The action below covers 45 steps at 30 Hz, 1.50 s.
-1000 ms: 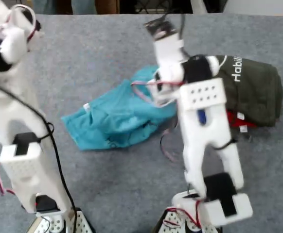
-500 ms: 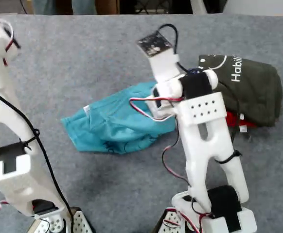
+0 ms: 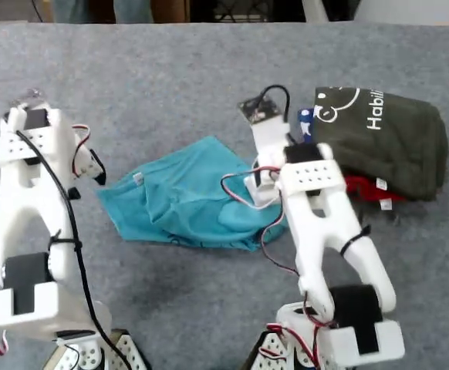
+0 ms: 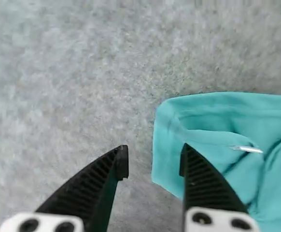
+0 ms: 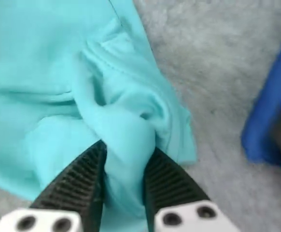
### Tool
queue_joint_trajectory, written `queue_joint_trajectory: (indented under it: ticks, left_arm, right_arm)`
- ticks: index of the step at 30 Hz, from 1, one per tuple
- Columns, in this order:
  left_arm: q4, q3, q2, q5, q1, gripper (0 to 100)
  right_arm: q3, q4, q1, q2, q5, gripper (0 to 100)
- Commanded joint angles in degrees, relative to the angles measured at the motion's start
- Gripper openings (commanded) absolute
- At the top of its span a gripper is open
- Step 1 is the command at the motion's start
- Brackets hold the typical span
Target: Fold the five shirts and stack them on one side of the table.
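High view hides the right gripper's fingers under its white arm; the wrist views fill that in. Left wrist view: left gripper (image 4: 153, 157) has its black ribbed fingers spread, one over the bare grey felt table cover (image 3: 170, 85), the other over the left corner of the crumpled teal cotton shirt (image 3: 194, 204), nothing btwn them gripped. A small white label (image 4: 246, 150) lies on the shirt just beyond that finger. Right wrist view: right gripper (image 5: 127, 149) is pinching a raised fold of the teal fabric at the shirt's right edge, w/ cloth bunched up btwn the two fingers. Same view catches a strip of blue fabric (image 5: 271, 104) and a sliver of red at its edge. High view shows those belong to the stack at far right: folded dark green shirt w/ white print (image 3: 394, 146) on top, folded red shirt (image 3: 361, 187) peeking out under its near edge, blue showing at the stack's far-left corner. Teal shirt sits mid-table, spread but wrinkled, just left of the stack, not touching it as far as I can tell. Left arm rises from its base at near left, elbow up, wrist bent down toward the shirt's left corner. Right arm rises from its near-centre base and stretches far, wrist over the shirt's right edge, btwn shirt and stack.
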<state>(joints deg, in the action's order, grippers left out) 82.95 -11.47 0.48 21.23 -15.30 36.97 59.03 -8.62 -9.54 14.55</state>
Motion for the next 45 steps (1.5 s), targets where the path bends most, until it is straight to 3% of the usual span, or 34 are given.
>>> queue_joint_trajectory:
  ticks: [1, 5, 8, 21, 30, 34, 45]
  left_arm:
    - [-2.11, 0.48, 2.02, -13.1, 0.84, 21]
    - [-2.37, 0.84, 5.8, -35.52, 3.38, 21]
    - [-3.16, 0.92, 8.0, -46.33, 5.05, 21]
    - [-9.49, 9.19, 16.88, -77.71, 2.51, 21]
    - [-9.05, 15.52, 27.78, -79.65, 3.74, 19]
    - [-6.77, 15.43, 28.84, -79.65, 3.56, 2]
    - [3.08, 15.43, 20.66, -79.56, 2.86, 3]
  right_arm:
    - [3.91, -9.49, 0.62, 2.59, 0.26, 1.7]
    - [6.29, -15.21, 0.7, 6.55, 0.26, 1.7]
    - [6.02, -16.18, 0.88, 8.57, 0.35, 1.6]
    - [6.02, -16.7, 0.7, 9.19, 0.62, 1.7]
    - [5.93, -16.79, 0.79, 9.27, 0.35, 1.7]
    - [5.93, -16.79, 0.79, 9.27, 0.35, 1.7]
    - [5.32, -17.05, 0.53, 8.84, 0.7, 2.0]
